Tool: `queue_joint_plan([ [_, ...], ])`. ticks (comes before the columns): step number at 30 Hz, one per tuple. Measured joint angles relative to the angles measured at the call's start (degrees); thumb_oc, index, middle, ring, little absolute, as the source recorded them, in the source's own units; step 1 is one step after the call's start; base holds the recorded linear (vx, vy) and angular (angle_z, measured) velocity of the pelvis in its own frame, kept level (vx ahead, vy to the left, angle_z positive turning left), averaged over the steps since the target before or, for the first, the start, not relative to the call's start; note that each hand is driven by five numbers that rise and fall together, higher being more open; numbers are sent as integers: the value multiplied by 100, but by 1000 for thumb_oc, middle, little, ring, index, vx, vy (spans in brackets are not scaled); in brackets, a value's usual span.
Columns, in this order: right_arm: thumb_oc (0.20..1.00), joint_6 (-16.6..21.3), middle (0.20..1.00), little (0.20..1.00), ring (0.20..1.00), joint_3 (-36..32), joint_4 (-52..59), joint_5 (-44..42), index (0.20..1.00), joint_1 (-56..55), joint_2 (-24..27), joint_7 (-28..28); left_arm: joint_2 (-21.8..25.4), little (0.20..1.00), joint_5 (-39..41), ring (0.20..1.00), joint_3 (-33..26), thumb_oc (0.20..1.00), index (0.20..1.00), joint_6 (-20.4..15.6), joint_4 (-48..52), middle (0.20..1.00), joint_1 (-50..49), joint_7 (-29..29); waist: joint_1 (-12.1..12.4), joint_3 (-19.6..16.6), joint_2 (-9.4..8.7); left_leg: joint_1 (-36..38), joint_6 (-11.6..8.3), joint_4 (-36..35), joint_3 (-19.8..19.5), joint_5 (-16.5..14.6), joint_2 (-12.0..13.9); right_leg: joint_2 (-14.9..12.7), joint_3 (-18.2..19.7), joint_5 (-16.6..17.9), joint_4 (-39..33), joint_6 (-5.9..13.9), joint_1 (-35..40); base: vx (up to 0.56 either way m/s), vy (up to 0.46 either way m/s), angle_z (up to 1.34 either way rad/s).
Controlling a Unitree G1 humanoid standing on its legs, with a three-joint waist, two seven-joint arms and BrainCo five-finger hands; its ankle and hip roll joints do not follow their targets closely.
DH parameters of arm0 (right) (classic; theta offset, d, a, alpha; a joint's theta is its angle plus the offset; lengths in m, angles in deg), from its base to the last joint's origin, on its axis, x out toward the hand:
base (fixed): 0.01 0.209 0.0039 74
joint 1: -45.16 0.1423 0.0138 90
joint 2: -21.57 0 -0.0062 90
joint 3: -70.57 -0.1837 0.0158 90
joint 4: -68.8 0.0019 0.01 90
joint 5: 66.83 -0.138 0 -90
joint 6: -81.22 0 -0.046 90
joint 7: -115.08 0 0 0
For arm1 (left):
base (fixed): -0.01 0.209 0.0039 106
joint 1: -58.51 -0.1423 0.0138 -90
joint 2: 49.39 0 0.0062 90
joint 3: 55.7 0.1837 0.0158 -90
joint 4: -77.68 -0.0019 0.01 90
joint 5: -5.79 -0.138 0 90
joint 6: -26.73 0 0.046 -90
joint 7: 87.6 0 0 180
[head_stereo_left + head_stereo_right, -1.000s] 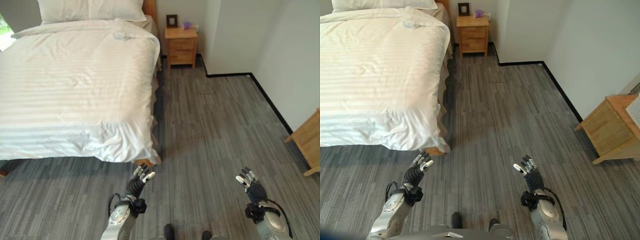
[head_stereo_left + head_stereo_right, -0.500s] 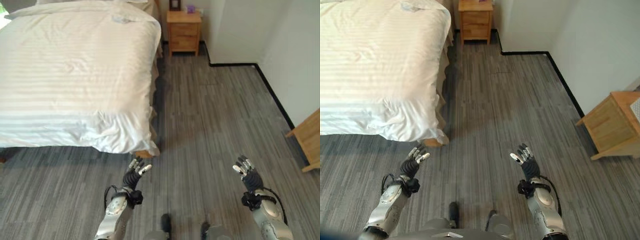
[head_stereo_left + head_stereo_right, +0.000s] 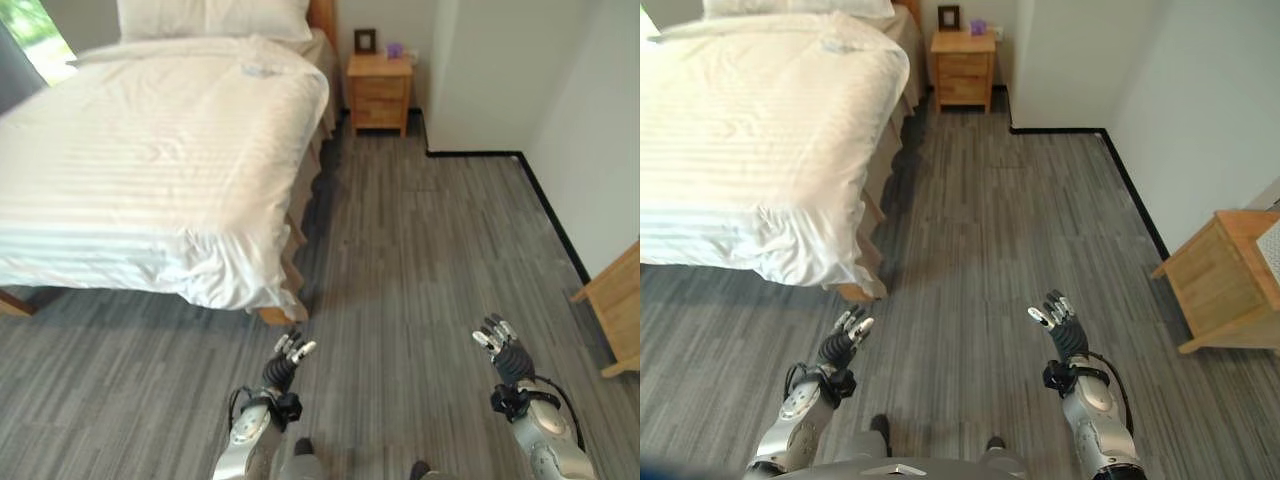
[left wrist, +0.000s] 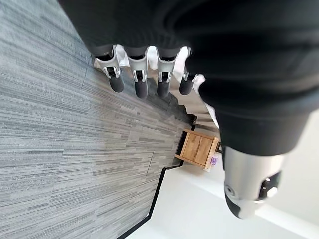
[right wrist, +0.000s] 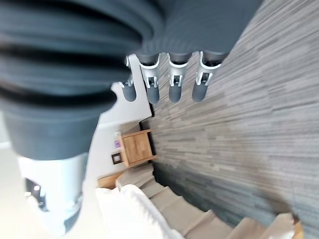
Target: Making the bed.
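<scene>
Seemingly clear of the bed point(image 3: 160, 170), left hand point(image 3: 285, 362) (fingers relaxed)

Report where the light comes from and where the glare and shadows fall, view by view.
Left eye view: daylight enters from the window at the upper left, and the top of the duvet is brightly lit. Right eye view: the duvet's top glares near white, while a dark shadow lies on the floor beside and below the duvet's hanging edges.

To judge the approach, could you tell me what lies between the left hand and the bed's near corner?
Only bare grey floor, seen in the left eye view, separates the open left hand from the duvet corner.
</scene>
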Motion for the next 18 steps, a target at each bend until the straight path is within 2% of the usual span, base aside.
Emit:
queue_joint_plan([
  [2, 1000, -12, 1000, 1000, 1000, 1, -2, -1, 1000, -108, 10, 8, -11, 1000, -3, 1000, 18, 1000, 1000, 3, 50, 1000, 3, 20, 9, -14, 22, 134, 70, -398, 220, -185, -284, 79, 7, 12, -1, -12, -89, 84, -8, 3],
  [3, 1000, -17, 1000, 1000, 1000, 40, -8, 0, 1000, -142, 44, 30, 3, 1000, -6, 1000, 36, 1000, 1000, 2, 52, 1000, -13, 17, 49, -37, 82, 307, 204, -683, 250, -294, -334, 189, 92, 29, 57, 39, -215, 80, 29, -21],
  [4, 1000, -22, 1000, 1000, 1000, 65, 5, 2, 1000, -188, 34, 45, 33, 1000, -3, 1000, 39, 1000, 1000, 7, 71, 1000, -27, 16, 36, -77, 153, 433, 356, -894, 203, -404, -251, 319, 113, 45, 44, 58, -218, 124, 51, -37],
  [6, 1000, -30, 1000, 1000, 1000, 100, -111, 46, 1000, -222, 22, 39, 82, 1000, -4, 1000, 121, 1000, 1000, 9, 83, 1000, 48, 15, -3, -85, 82, 592, 483, -1152, 49, -633, -145, 467, 126, 10, 65, 115, -197, 124, 47, -11],
  [9, 1000, -24, 1000, 1000, 1000, -55, -132, -17, 1000, -217, -163, -18, 130, 1000, -5, 1000, 225, 1000, 1000, 18, 93, 1000, 255, 20, -55, -94, -30, 606, 527, -1185, 73, -747, -162, 429, 140, -13, 110, 150, -224, 110, 66, 0],
  [12, 1000, -28, 1000, 1000, 1000, 47, -139, -19, 1000, -202, -246, 21, 202, 1000, -22, 1000, 163, 1000, 1000, 14, 109, 1000, 294, 11, -38, -113, 5, 627, 555, -1169, 88, -838, -241, 320, 144, -52, 194, 208, -227, 119, 83, 0],
  [15, 1000, -43, 1000, 1000, 1000, 109, -134, -60, 1000, -149, -324, 37, 234, 1000, -20, 1000, -205, 1000, 1000, 12, 98, 1000, 97, -87, -3, -151, 45, 679, 542, -1175, 135, -944, -316, 215, 213, -114, 318, 284, -278, 99, 72, -11],
  [18, 1000, -44, 1000, 1000, 1000, 107, -114, -183, 1000, 75, -315, 31, 285, 1000, -20, 1000, -424, 1000, 1000, 4, 98, 1000, 43, -232, 131, -191, 91, 593, 655, -1155, 383, -999, -379, 56, 418, -298, 964, 401, -762, 87, 78, -31],
])
